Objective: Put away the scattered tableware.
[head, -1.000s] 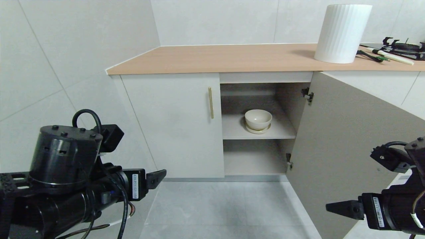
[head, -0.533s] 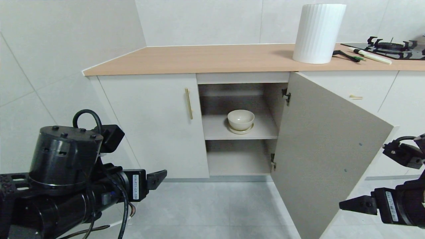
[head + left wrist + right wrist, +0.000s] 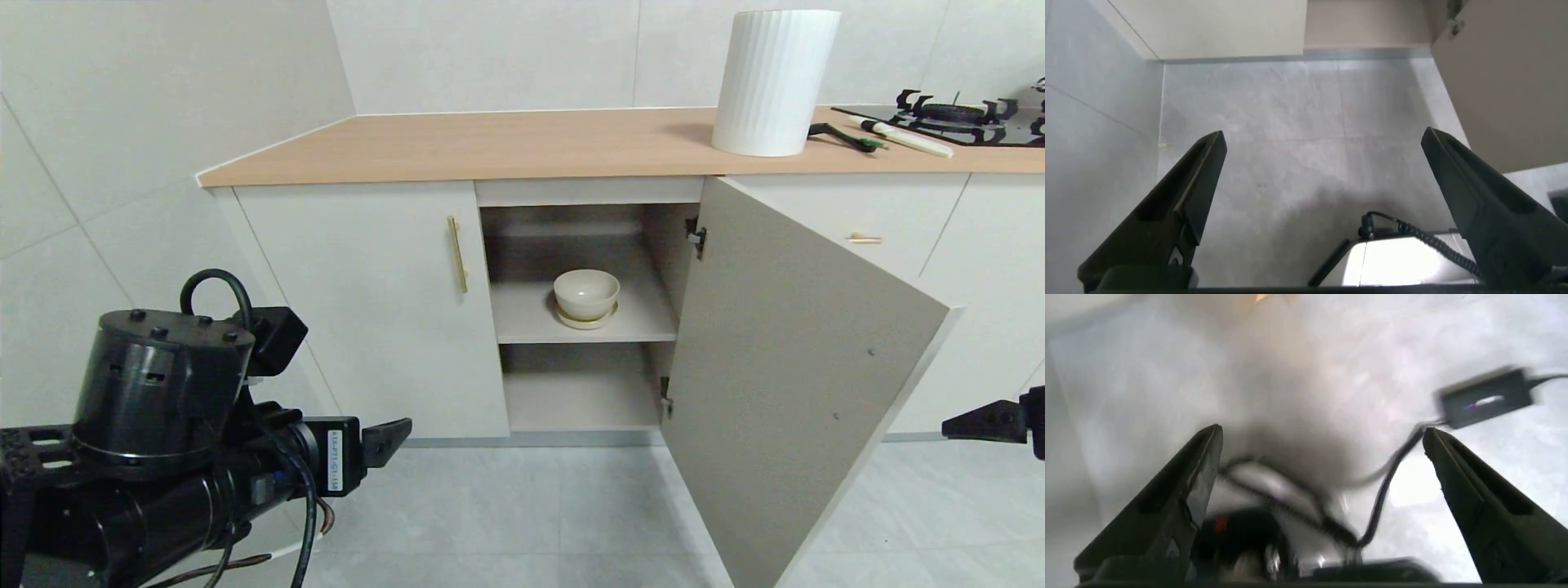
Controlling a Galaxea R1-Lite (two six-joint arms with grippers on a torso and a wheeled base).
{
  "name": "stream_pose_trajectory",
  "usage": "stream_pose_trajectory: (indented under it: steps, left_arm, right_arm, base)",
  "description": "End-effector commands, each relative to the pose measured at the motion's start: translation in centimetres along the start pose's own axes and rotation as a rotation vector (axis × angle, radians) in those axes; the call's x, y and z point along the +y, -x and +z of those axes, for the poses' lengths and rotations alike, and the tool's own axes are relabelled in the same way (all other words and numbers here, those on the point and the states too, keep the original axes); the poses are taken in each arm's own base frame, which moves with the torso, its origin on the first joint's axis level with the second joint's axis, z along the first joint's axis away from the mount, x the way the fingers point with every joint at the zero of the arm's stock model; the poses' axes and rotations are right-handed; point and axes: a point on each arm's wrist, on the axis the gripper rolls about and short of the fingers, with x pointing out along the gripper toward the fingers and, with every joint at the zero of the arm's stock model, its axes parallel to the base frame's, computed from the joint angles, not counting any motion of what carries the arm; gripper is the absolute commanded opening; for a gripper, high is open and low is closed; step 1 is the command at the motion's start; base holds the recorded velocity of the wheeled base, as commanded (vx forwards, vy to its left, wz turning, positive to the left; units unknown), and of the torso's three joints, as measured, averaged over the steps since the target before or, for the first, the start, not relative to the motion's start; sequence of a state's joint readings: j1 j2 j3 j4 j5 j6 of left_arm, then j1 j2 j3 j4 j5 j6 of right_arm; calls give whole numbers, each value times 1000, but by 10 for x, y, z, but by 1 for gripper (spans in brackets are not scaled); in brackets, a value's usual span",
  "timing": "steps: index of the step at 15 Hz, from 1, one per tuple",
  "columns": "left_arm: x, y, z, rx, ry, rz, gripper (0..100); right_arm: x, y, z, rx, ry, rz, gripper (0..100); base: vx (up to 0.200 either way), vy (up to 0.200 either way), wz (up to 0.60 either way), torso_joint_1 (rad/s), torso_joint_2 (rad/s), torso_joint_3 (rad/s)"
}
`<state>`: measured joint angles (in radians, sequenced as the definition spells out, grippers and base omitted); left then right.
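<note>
Bowl (image 3: 586, 292) on shelf (image 3: 641, 323) looks brittle, slick, so grip its rim; left gripper (image 3: 1323, 137), right gripper (image 3: 1323, 433): jaws apart.

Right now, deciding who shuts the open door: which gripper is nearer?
Right. The right gripper sits beside the open door, past its free edge; the left gripper hangs farther, before the closed door.

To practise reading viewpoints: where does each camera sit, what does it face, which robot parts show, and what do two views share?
Head view: on the head, facing forward and down at the cabinet holding a bowl; left arm, right pincer show.
Left wrist view: on that wrist, facing floor; open left pincer shows.
Right wrist view: on that wrist, facing floor and a cable; open pincer shows.
Shared: head and left wrist views show the open door.
</note>
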<state>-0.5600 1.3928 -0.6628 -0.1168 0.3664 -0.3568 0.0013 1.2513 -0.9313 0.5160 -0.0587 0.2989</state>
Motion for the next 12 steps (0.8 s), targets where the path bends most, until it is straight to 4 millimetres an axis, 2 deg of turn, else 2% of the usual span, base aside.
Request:
stream_pose_trajectory:
  steps: [1, 5, 7, 8, 12]
  left_arm:
    - [0, 0, 0, 2, 0, 1, 100]
    - [0, 0, 0, -1, 1, 0, 100]
    - [0, 0, 0, -1, 1, 0, 100]
    - [0, 0, 0, -1, 1, 0, 100]
    - [0, 0, 1, -5, 4, -2, 100]
  right_arm:
    - [-11, 0, 12, -43, -54, -45, 100]
    - [-21, -31, 29, -103, -115, -75, 100]
    - [-23, -63, 35, -114, -169, -70, 100]
    - [-24, -76, 34, -105, -172, -73, 100]
    - [-25, -109, 32, -121, -173, -59, 100]
  base:
    - [0, 0, 0, 0, 0, 0]
    - [0, 0, 0, 0, 0, 0]
    - [0, 0, 0, 0, 0, 0]
    - [0, 0, 0, 0, 0, 0]
    - [0, 0, 0, 0, 0, 0]
